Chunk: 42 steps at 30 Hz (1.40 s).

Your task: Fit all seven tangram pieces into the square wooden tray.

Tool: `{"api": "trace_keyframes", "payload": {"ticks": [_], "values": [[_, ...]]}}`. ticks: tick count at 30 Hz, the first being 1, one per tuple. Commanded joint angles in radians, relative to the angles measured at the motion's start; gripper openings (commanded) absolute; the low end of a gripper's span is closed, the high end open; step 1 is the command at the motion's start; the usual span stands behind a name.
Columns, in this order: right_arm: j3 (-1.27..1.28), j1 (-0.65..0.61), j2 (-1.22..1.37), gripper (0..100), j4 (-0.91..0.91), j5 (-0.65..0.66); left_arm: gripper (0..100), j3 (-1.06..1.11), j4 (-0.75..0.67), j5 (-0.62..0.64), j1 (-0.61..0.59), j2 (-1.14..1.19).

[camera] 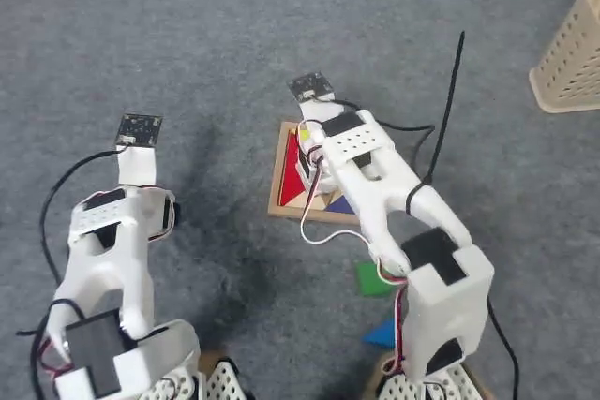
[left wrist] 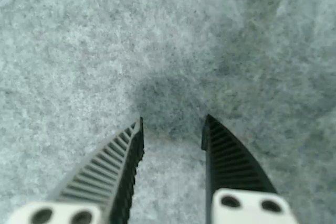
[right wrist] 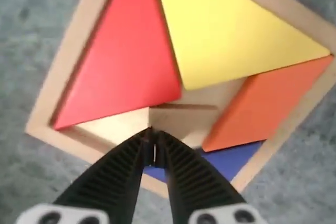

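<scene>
Left pincer (left wrist: 173, 129) parted, ribbed fingers (left wrist: 123, 156) — above grey carpet (left wrist: 157, 35)

The place is looking like a robotics lab; a left arm (camera: 112, 250) and a right arm (camera: 394, 194) trailing loose wires (camera: 448, 100) are sitting on a grey carpeted surface (camera: 187, 63); a perforated beige bin (camera: 572, 53) is standing nearby.

- Left arm (camera: 111, 231): white, rises from base at near left of table, bent at elbow, wrist pitched downward, small camera board (camera: 139, 128) at far end.
- Left gripper (left wrist: 174, 121): points down. Ribbed black fingers (left wrist: 123, 166) spread, wide gap between tips.
- Right arm (camera: 384, 185): white, stretched forward and inward from base at near right, wrist angled down, red and white wires looped along side.
- Right gripper (right wrist: 153, 136): points down. Ribbed black fingers (right wrist: 121, 174) drawn together, tips all but touching.
</scene>
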Motion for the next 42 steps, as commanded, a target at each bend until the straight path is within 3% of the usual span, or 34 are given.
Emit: {"api": "trace_keyframes", "payload": {"ticks": [1,9,18,22,28,32,36,40,42], "values": [[-0.095,0.061,0.038,0.6,0.024,0.034,18,-0.004,-0.017,-0.009,0.002,-0.054],[-0.310,0.133,0.229,0.6,0.128,0.051,18,-0.004,-0.017,-0.009,0.002,-0.054],[-0.371,0.176,0.239,0.6,0.162,0.051,18,-0.004,-0.017,-0.009,0.002,-0.054],[-0.414,0.168,0.163,0.8,0.206,0.049,18,-0.004,-0.017,-0.009,0.003,-0.054],[-0.422,0.173,-0.070,14.6,0.318,0.051,18,-0.005,-0.017,-0.009,0.003,-0.054],[-0.419,0.191,-0.226,15.1,0.455,0.071,18,-0.004,-0.017,-0.009,0.003,-0.054],[-0.249,0.213,-0.344,15.4,0.519,0.101,18,-0.004,-0.017,-0.009,0.003,-0.054],[0.063,0.220,-0.435,15.5,0.414,0.229,18,-0.004,-0.017,-0.009,0.003,-0.054],[0.216,0.208,-0.467,15.5,0.354,0.229,18,-0.004,-0.017,-0.009,0.003,-0.054]]}}
